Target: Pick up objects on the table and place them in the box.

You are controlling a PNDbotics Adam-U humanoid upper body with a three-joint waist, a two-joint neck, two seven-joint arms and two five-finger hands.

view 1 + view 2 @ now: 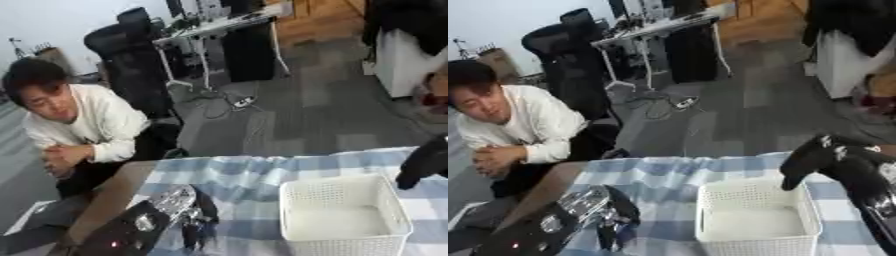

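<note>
An office with grey carpet, a black chair and a white desk in the background; a person in a white top sits at the far left, arms folded, touching nothing on the work surface. In the foreground, a bench (236, 172) draped in a blue and white checked cloth fills the lower part of both views.

A white perforated plastic box (343, 212) stands upright on the cloth, right of centre, open side up. Its inside looks empty, so the task appears to be at an early stage.

The robot's left hand (194, 225) hangs low over the cloth just left of the box, fingers pointing downward and partly curled. Something dark sits among the fingertips, but it is too indistinct to say whether this is an object being grasped or only the hand's own parts. No other loose object shows clearly on the cloth, so where the things to be picked lie cannot be told.

The robot's right hand (808, 162) is held high, off to the right of the box, fingers clear of the rim and relaxed, nothing visible in them. This pose suits a hand waiting idle beside the box.
</note>
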